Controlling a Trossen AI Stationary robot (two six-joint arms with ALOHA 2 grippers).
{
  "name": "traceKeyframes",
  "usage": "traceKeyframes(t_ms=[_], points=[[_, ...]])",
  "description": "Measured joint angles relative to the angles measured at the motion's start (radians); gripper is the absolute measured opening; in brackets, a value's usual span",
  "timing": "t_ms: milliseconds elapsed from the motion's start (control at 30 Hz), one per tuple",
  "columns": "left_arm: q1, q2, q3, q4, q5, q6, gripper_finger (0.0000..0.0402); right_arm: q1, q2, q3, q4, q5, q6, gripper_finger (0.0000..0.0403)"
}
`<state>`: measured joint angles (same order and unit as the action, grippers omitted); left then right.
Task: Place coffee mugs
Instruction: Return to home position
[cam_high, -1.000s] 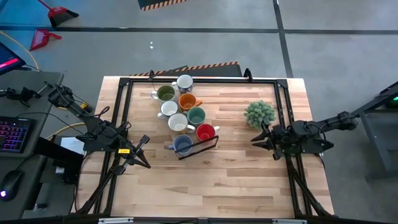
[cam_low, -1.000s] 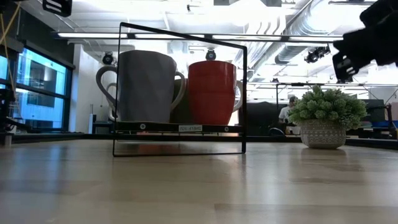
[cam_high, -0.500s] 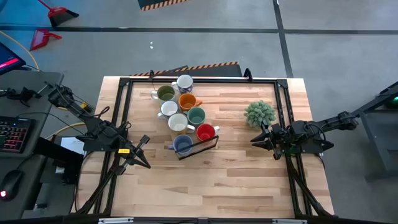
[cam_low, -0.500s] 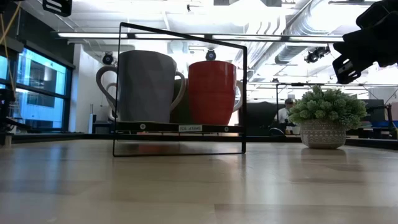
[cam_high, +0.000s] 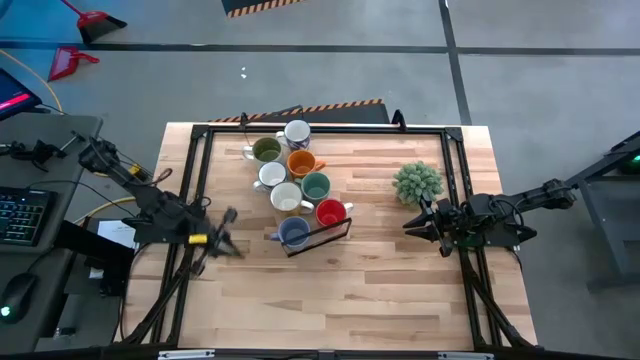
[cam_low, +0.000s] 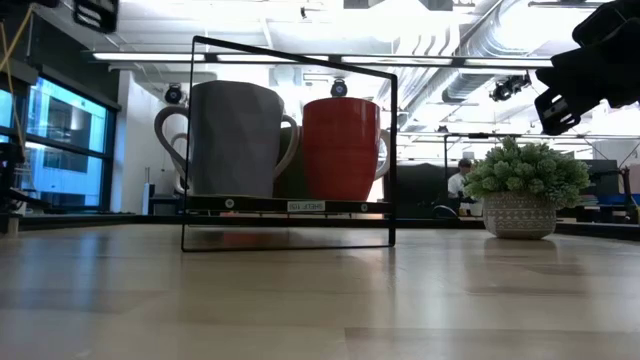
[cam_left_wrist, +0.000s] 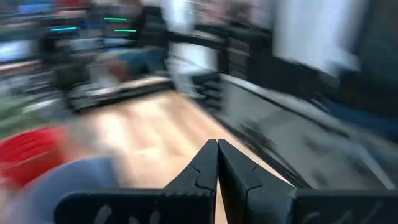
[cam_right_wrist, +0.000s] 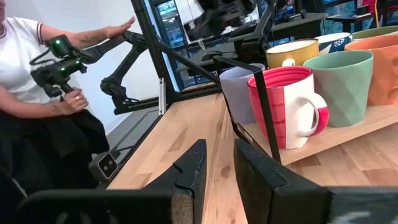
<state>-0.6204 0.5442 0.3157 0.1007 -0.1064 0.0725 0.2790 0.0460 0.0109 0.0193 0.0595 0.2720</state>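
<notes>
Left claw (cam_left_wrist: 217, 146), pressed together, has swung near the blue mug (cam_high: 293, 233); right claw (cam_right_wrist: 219, 147) waits, spread.

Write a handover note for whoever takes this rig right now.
Left gripper: shut, empty, over the left side of the table, clear of the rack.
Right gripper: slightly open, empty, on the right side beside the potted plant.
Mugs: all eight sit on the rack in a double row, with the blue mug and red mug at the near end and a white mug at the far end.
Done: placing looks complete, eight of eight on the rack.
Left: probably only parking both arms at home.
</notes>
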Motion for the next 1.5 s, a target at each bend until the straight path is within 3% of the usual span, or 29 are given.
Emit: traceKeyframes(t_ms=[100, 133, 400, 700, 1133, 1300, 1500], points=[[0.032, -0.081, 0.0, -0.015, -0.213, -0.14, 0.0, 0.0, 0.0, 0.0, 0.0, 0.0, -0.001, 0.0069], [0.046, -0.109, -0.002, -0.026, -0.242, -0.161, 0.0, 0.0, 0.0, 0.0, 0.0, 0.0, 0.0, 0.0069], [0.153, -0.374, -0.193, 0.144, 0.035, -0.105, 0.0, 0.0, 0.0, 0.0, 0.0, 0.0, -0.001, 0.0069], [0.234, -0.447, -0.237, 0.138, -0.028, -0.07, 0.0, 0.0, 0.0, 0.0, 0.0, 0.0, -0.002, 0.0069], [0.481, -0.541, -0.261, 0.028, 0.128, -0.14, 0.0, 0.0, 0.0, 0.0, 0.0, 0.0, -0.001, 0.0069], [0.52, -0.54, -0.304, 0.052, 0.184, -0.198, 0.0, 0.0, 0.0, 0.0, 0.0, 0.001, -0.002, 0.0069], [0.573, -0.541, -0.303, 0.056, 0.187, -0.159, 0.0, 0.0, 0.0, 0.0, 0.0, 0.001, -0.001, 0.0069]])
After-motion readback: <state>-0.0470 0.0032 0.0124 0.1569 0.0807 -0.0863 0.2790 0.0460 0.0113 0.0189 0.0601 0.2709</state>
